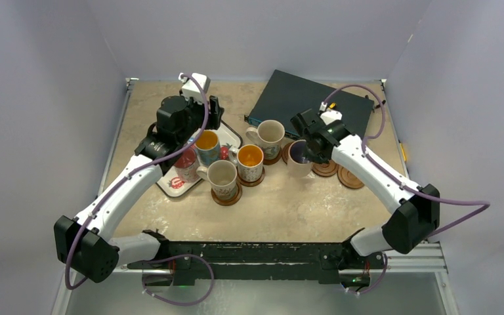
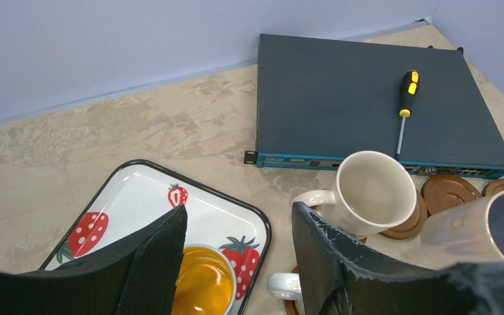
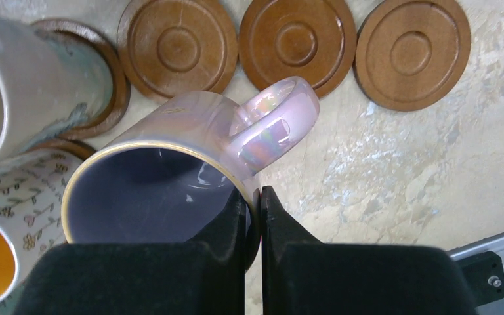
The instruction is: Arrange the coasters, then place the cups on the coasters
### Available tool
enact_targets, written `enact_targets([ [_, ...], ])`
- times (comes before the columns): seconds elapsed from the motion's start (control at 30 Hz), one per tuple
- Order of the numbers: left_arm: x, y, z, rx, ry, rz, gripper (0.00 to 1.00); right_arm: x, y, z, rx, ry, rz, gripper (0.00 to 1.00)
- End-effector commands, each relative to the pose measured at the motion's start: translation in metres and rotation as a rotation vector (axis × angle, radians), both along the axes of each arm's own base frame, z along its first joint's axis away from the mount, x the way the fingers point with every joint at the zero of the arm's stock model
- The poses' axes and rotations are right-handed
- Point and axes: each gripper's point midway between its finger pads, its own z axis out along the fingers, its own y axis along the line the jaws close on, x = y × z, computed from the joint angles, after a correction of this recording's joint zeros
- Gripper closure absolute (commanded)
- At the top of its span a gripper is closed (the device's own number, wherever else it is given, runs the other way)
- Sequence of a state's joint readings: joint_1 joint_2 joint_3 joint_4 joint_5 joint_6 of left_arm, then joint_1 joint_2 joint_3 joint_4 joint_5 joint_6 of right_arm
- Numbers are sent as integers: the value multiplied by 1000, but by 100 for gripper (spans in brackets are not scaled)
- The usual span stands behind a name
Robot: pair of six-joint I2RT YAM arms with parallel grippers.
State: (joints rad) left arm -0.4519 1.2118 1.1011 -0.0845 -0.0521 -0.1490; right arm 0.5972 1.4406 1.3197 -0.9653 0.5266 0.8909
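Right gripper (image 3: 254,197) pinches the pink mug (image 3: 184,125) by its rim; set it down level (handle outward) on the nearest bare coaster (image 3: 177,46).

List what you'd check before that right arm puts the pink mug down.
1. Right claw shut on the pink mug rim: ok.
2. A coaster free for it: ok, three bare coasters lie beside it.
3. Mug lifted off the table: ok.
4. Left claw out of the way: ok, open above the strawberry tray.
5. Every mug on a coaster: not ok, an orange-lined mug sits in the tray.
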Motion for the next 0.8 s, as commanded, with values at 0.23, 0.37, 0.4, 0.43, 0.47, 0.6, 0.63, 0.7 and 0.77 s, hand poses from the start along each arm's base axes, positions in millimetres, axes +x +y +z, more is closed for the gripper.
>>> enact_targets([
  [0.23,3,17,12,-2,-58,103,44,56,-6,23,9,-108,-35,100],
  [0.37,5,27,11,19,-63,155,44,72,-8,23,-8,-109,-38,100],
  [0.4,5,27,10,22,-64,155,44,76,-10,21,-10,-107,-42,100],
  [0.43,5,28,9,25,-63,156,44,78,-11,20,-11,-102,-42,100],
  [0.47,6,27,8,27,-63,156,44,81,-12,18,-11,-99,-44,100],
  [0.6,7,28,5,35,-59,159,44,90,-12,11,7,-97,-37,100],
  [0.63,7,28,5,37,-59,160,44,92,-11,10,12,-96,-34,100],
  [0.7,8,28,2,42,-55,162,44,96,-9,7,21,-91,-25,100],
  [0.77,8,28,3,45,-56,163,44,99,-8,4,25,-86,-17,100],
])
